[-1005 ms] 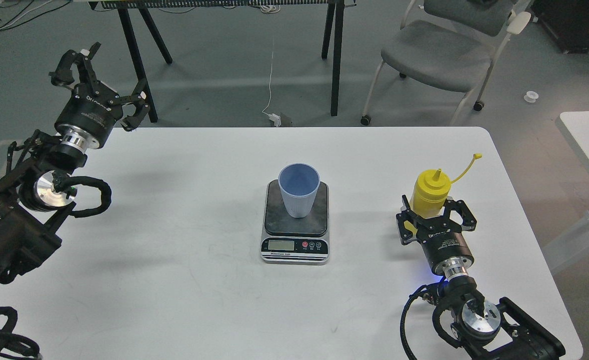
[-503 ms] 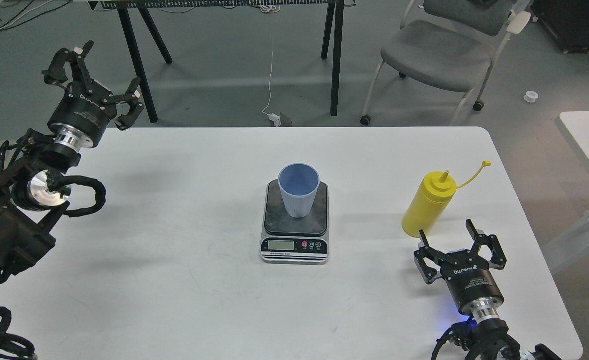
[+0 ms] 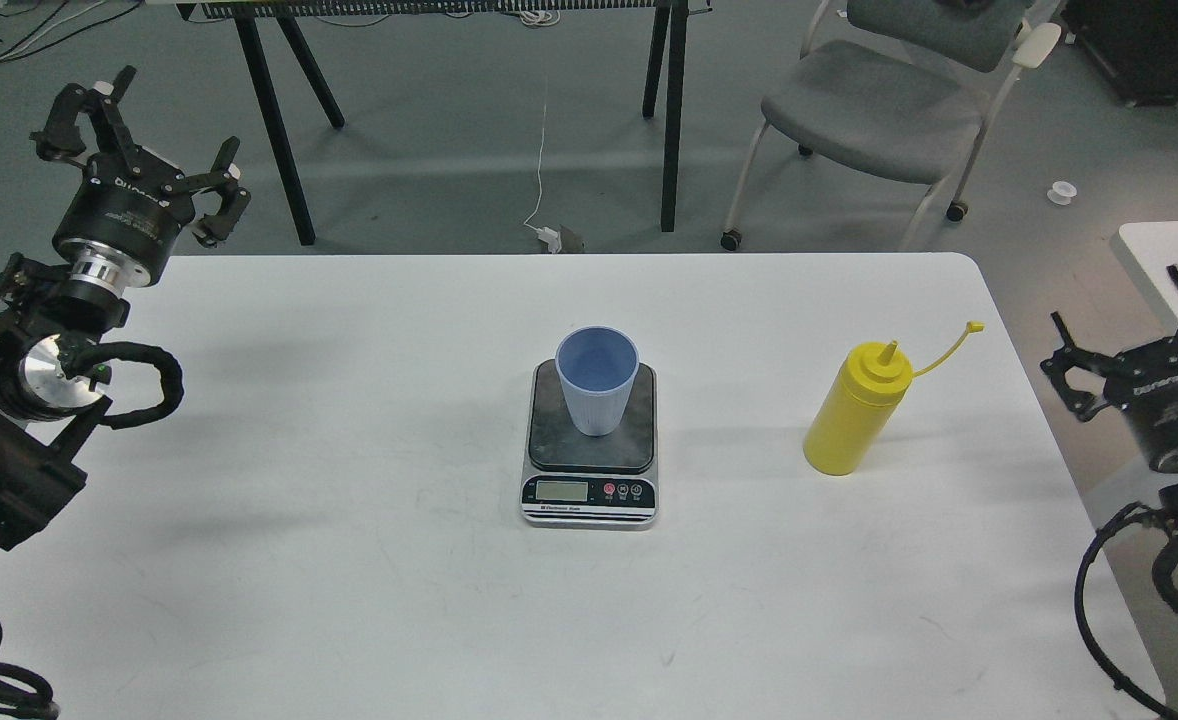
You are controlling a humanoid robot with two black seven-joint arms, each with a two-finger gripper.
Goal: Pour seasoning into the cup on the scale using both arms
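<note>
The light blue cup (image 3: 598, 379) stands upright on the dark plate of the scale (image 3: 590, 487) in the middle of the white table. The yellow seasoning bottle (image 3: 855, 410) stands upright on the table to the right of the scale, its cap strap off to the right, nozzle uncovered. My left gripper (image 3: 139, 135) is open and empty above the table's far left corner. My right gripper (image 3: 1134, 325) is open and empty off the table's right edge, well apart from the bottle.
The white table (image 3: 349, 560) has a rounded far right corner. A grey chair (image 3: 889, 110) and black table legs (image 3: 669, 110) stand on the floor behind it. A second white table (image 3: 1174, 260) shows at the right edge.
My right gripper let go of the yellow bottle, drew back toward me, then swung out past the table's right edge. My left gripper drifted left and slightly up. The bottle stays standing.
</note>
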